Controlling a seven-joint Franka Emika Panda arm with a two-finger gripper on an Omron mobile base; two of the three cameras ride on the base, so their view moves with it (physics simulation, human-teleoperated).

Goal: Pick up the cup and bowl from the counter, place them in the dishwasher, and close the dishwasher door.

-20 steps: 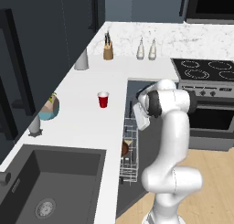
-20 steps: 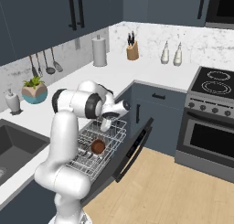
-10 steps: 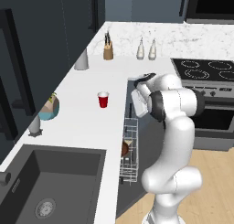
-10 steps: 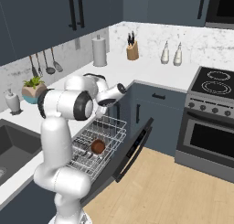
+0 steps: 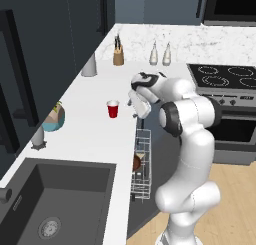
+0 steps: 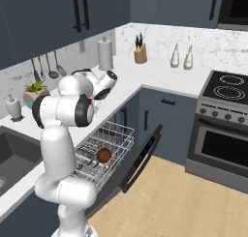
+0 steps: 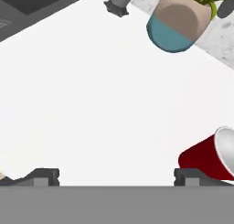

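1. We see the cup [image 5: 113,109] upright on the counter [image 5: 90,134], mid-width, nearer the front edge than the wall, w/ bare white worktop all round it.
2. The gripper [image 5: 136,107] hangs just beside the cup on the counter's front-edge side, jaws spread wide, nothing betw. them; in the hand view the cup [image 7: 208,157] sits right by one finger tip [image 7: 187,175], not inside the gap.
3. Nothing stands betw. gripper and cup. Nearest neighbour is the teal plant pot [image 5: 53,118] near the wall edge, well apart from the cup; a small grey dispenser [image 5: 37,138] stands beside it, toward the sink [image 5: 55,199].
4. Toward the back corner: grey canister [image 5: 89,65], knife block [image 5: 118,55], two bottles [image 5: 160,54], all well apart from the cup.
5. Open room: wide clear strip of counter from sink edge to the canister; the front edge lies right under the arm.
6. The dishwasher [image 6: 123,149] is open, its dishwasher door [image 6: 140,158] dropped partway, tilted outward, w/ white rack [image 6: 99,151] pulled out over it.
7. The bowl [image 6: 103,155] sits in the rack, about mid-rack; we see it also at the rack's counter side [image 5: 136,162] in the left base view. The rest of the rack looks bare.
8. Stove [image 6: 227,93] and oven [image 6: 220,149] stand past the corner, apart from the door.
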